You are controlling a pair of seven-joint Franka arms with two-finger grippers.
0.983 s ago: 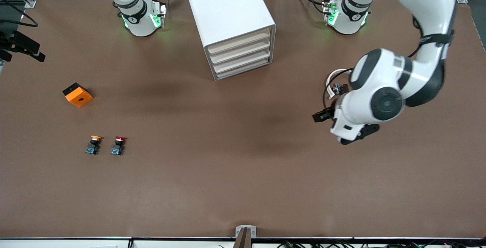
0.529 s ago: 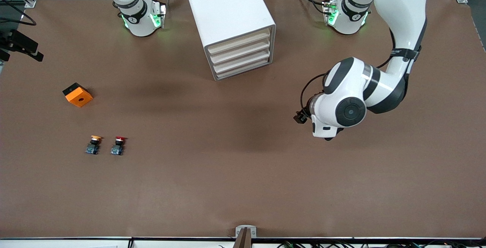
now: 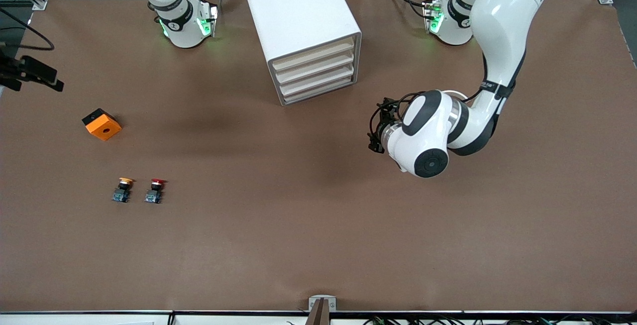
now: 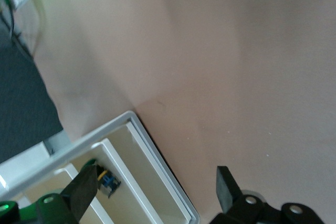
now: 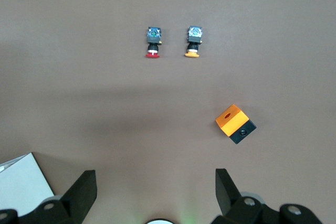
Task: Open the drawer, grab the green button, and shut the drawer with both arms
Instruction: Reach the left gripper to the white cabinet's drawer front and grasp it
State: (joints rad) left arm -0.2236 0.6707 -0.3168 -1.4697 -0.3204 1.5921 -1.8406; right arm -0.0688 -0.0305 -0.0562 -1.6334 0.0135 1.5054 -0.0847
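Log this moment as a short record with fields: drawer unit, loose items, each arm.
drawer unit: white four-drawer cabinet between the arm bases, drawers look shut
loose items: orange box; orange-capped button and red-capped button side by side, nearer the front camera
green button: a small part with blue shows inside a cabinet compartment, identity unclear
left gripper: open, empty, beside the cabinet front
right gripper: open, empty, arm moving at the table's edge

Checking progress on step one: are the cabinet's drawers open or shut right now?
Shut. In the front view all four drawer fronts sit flush with the white cabinet; none is pulled out.
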